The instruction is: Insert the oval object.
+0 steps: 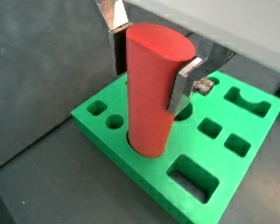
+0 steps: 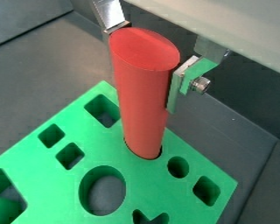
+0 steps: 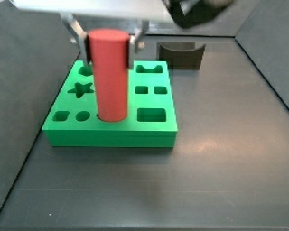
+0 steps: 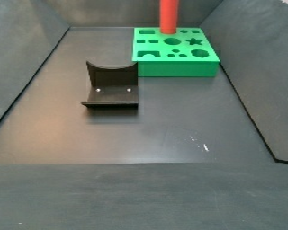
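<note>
Gripper [image 1: 150, 54] clamped on the red oval peg [image 1: 150, 87], right over the green block [image 1: 130, 166].
Peg's upright with its bottom end sitting in a hole in the block; the fixture [image 4: 109, 85] sits well apart, around 7 o'clock from the block [image 4: 175, 51].

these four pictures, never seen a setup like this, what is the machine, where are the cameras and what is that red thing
It is a single robot arm with a two-finger hand. Two cameras ride on its wrist and look down past the flat silver fingers. Two more stand beside the table and show the whole dark floor.

On the floor sits a green plastic block with shaped holes. The dark L-shaped fixture, part of the rig, stands apart from it.

The red thing is a tall red oval peg. The hand grips it near the top, upright, with its lower end in a hole of the block, as both wrist views show.
</note>
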